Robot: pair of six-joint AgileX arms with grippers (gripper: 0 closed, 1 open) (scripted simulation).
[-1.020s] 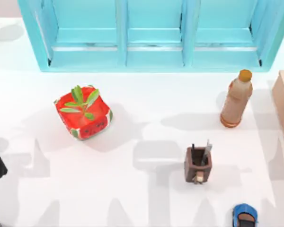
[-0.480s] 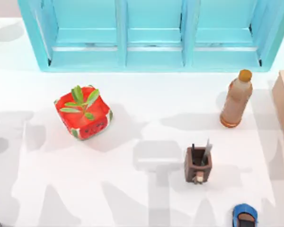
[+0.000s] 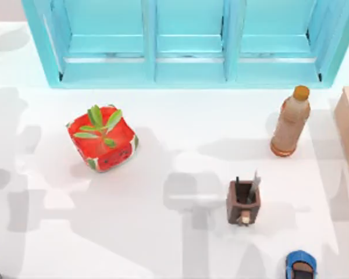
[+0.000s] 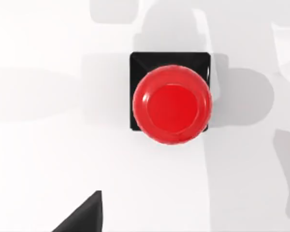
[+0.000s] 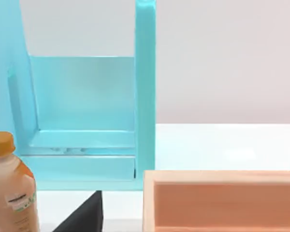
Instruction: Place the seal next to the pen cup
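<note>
left wrist view looks straight down on the seal (image 4: 171, 99): black square block base, glossy round red knob on top, upright on the white table (image 4: 48, 145). Left gripper sits above it, seal roughly centred, slightly toward 1 o'clock of that picture's middle. One dark finger (image 4: 84, 217) pokes in at the edge; can't tell whether the jaws are wide or narrow

Base is square, no long axis, sides line up with the wrist view's edges, so either pair of flats should suit a pinch (my judgement)

Small brown square wooden pen cup (image 3: 243, 201) with a dark and a grey pen stands right of table centre, about 7 o'clock from the tall brown bottle with orange cap (image 3: 290, 122) and 4 o'clock from the red watermelon-patterned plant pot (image 3: 102, 138)

Left arm is clearly the one on the seal. Right arm idles facing the turquoise shelf unit (image 5: 145, 96) and a pale wooden box (image 5: 222, 198), its grip state can't be told either
</note>
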